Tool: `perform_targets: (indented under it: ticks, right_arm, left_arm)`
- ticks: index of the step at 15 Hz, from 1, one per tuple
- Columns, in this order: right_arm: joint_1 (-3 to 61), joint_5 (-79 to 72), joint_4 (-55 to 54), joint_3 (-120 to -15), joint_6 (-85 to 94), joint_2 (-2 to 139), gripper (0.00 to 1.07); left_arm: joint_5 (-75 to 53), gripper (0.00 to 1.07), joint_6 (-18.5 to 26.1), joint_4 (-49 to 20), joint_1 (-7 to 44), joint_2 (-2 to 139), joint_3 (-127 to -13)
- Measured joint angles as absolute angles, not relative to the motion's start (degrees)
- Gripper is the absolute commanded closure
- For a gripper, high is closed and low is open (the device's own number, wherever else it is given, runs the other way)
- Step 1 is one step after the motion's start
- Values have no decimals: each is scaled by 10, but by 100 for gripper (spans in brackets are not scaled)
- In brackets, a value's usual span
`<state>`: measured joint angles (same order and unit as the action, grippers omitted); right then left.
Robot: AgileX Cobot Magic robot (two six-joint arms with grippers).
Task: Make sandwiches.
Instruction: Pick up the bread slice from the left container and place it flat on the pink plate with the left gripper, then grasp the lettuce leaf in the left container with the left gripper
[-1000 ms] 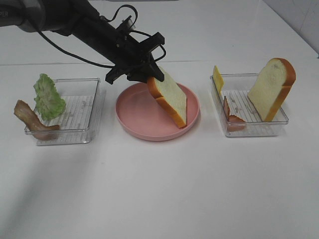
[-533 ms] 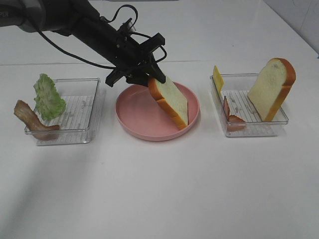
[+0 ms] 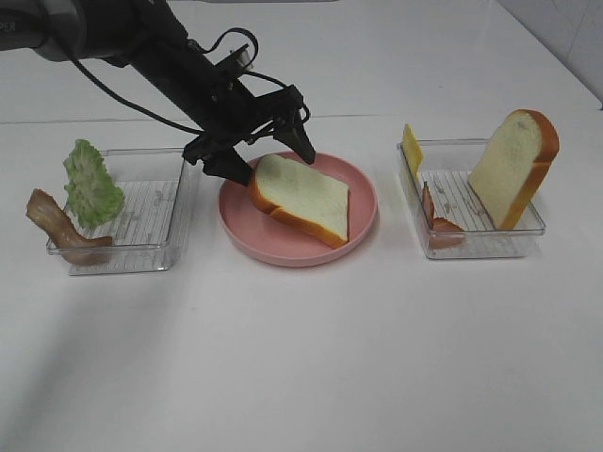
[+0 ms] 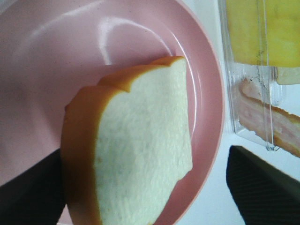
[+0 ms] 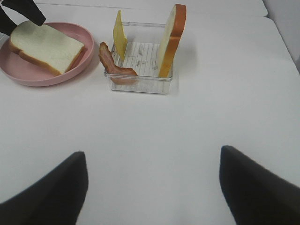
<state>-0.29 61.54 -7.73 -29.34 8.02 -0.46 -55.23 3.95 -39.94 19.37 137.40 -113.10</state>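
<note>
Left fingers (image 3: 303, 143) are spread wide open over the plate (image 3: 363, 224), one on each side of the far end of a slice (image 3: 301, 196), and nothing is gripped. The slice is laid down on the pink plate with its white face up and its orange-brown crust all round. In the left wrist view one finger is seen right beside the crust (whether it's actually touching can't be told), and the other is held well clear, out past the plate's rim.

Two clear trays are set on the white table (image 3: 301, 377), one on either side of the plate and near it.

In the left tray (image 3: 141, 256):
- lettuce (image 3: 91, 184) is stood up against the outer wall, poking above the rim
- bacon (image 3: 57, 224) is draped over the front outer corner, with part of it hung outside the tray

In the right tray (image 3: 490, 247):
- cheese (image 3: 412, 149) is propped upright in the far corner nearest the plate
- a second bacon strip (image 3: 439, 224) is leaned along that same wall
- a second slice (image 3: 513, 165) is stood on edge and tilted toward the outer wall, its top well above the rim

Right fingers (image 5: 255, 183) are opened wide too. They're only caught by their own wrist camera, held over bare table on the near side of the right tray, with nothing between them.
</note>
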Motion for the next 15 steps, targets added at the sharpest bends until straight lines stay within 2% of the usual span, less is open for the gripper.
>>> perform_targets:
  ticks: [4,9,11,15]
  right_arm:
    - [-3,615,-77,-293,80,-5,33]
    - [-3,615,-77,-293,80,-5,33]
    - [-3,615,-77,-293,80,-5,33]
    - [-3,615,-80,-293,80,-5,33]
  left_arm:
    - [-557,20,42,-321,194,1358,-1137]
    - [-663,21,38,-188,194,1356,-1232]
    - [-691,21,5,-116,194,1356,-1279]
    - [-693,21,-58,-25,178,1336,-1308]
